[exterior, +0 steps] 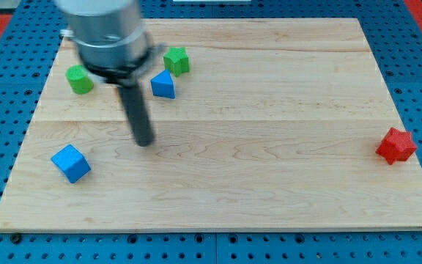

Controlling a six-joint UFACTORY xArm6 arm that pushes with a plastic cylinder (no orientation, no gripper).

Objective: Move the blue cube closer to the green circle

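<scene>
One camera view shows my tip (144, 142) resting on the tabletop (269, 183), touching no block. Being a bare rod, the tool holds nothing. The blue cube (71, 163) lies toward the view's lower left of it; the green circle (80, 80) sits well above the cube.

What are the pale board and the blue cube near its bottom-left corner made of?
Pale board: looks like wood, matte, with visible grain and plank seams. Blue cube: uniform saturated colour, no grain, so probably painted wood or plastic; cannot tell which. My tip is apart from it, to its upper right.
</scene>
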